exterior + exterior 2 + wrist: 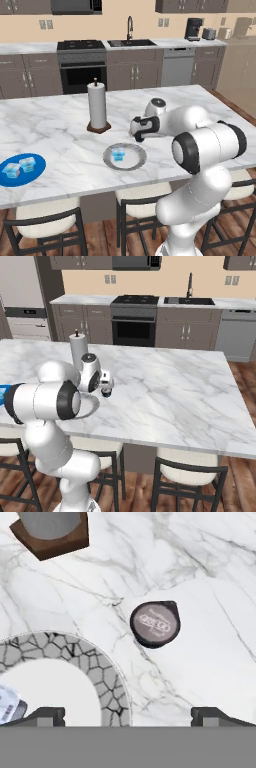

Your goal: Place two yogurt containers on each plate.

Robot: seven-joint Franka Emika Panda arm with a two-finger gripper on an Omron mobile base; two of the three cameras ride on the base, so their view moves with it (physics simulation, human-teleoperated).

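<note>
Left base view: we see the counter [60, 135] w/ a blue plate [35, 172] at its front left edge carrying two pale blue yogurt cups [11, 170] [28, 164], just beside each other. Grey plate [137, 159] sits near the front edge, mid-counter, w/ one pale blue cup [118, 154] on it. Paper towel roll [97, 106] stands upright behind the grey plate. Gripper [134, 131] hangs just right of the grey plate, above the counter.

Right base view: arm covers most of the grey plate; rim arc [94, 404] shows. Gripper [105, 392] points down at the counter.

Hand view: dark yogurt cup [155, 624] sits upright on bare marble, apart from the grey plate's crackle rim [102, 677], farther from the roll's brown base [55, 539]. Fingertips [47, 716] stand wide, holding nothing.
</note>
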